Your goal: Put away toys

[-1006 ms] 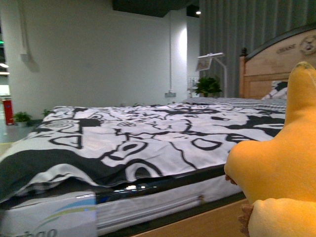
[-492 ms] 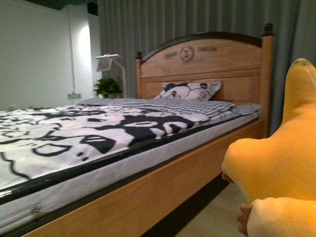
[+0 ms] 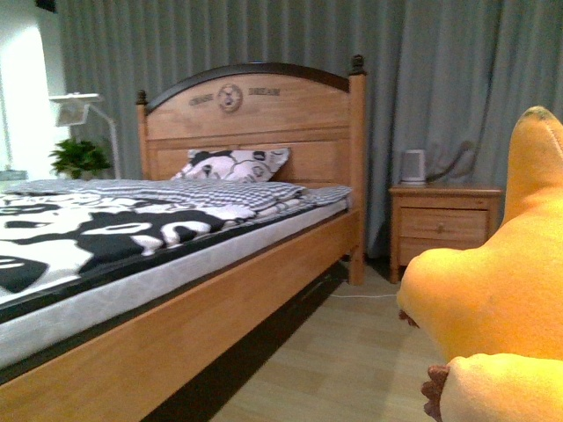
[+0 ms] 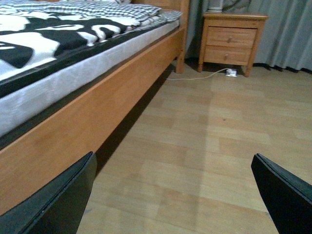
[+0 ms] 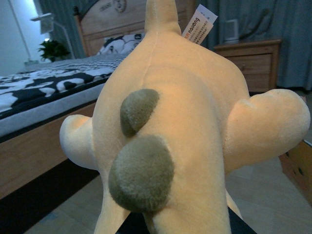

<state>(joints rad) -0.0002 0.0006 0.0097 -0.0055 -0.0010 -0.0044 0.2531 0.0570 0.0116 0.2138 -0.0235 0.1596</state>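
An orange-yellow plush toy (image 3: pixel 493 299) fills the right edge of the front view, one pointed part sticking up. In the right wrist view the same toy (image 5: pixel 185 122) hangs close to the camera, pale orange with two grey-green round patches and a white tag near its top. My right gripper (image 5: pixel 180 228) is shut on the plush toy, and its fingers are almost wholly hidden beneath the body. My left gripper (image 4: pixel 175 195) is open above the wooden floor, its black fingers (image 4: pixel 58 204) wide apart with nothing between them.
A wooden bed (image 3: pixel 220 299) with a black-and-white cover runs along the left, with a pillow (image 3: pixel 233 164) at its headboard. A two-drawer nightstand (image 3: pixel 444 224) stands before grey curtains. A white cable and plug strip (image 4: pixel 231 72) lie on the floor (image 3: pixel 352 352).
The front view has swung right, from the bed's side to the headboard and then the nightstand. The plush toy keeps the same place in the frame.
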